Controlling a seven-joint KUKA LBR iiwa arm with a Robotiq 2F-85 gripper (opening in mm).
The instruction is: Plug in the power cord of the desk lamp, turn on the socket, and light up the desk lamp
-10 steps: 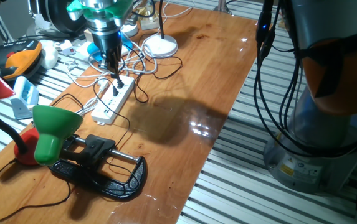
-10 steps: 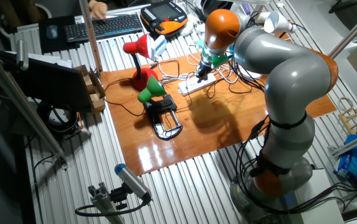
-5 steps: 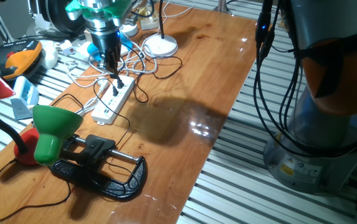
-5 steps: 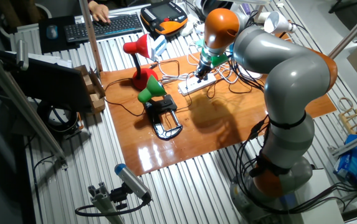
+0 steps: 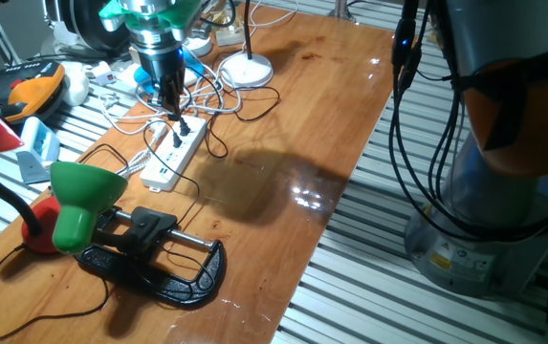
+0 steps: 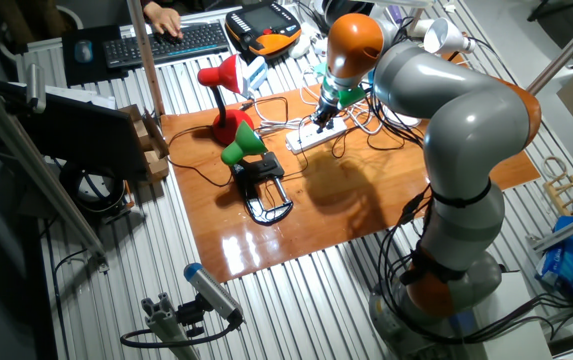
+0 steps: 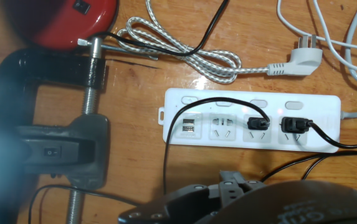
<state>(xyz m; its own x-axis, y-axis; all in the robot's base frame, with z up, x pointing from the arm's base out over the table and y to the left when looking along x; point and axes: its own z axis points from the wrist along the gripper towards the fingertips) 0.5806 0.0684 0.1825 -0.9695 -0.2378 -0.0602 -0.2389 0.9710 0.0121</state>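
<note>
A robotics lab: slatted aluminium bench (image 6: 296,290), teach pendant (image 6: 263,28), keyboard (image 6: 171,42), loose cables.

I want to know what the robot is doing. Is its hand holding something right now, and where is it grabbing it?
Nothing seems to be held. The gripper hangs above the socket, where two black plugs are already in. Its fingertips aren't clearly visible.

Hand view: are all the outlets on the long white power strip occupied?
No. Two small black plugs sit in outlets toward one end of the long white power strip, while the outlet beside them is empty.
</note>
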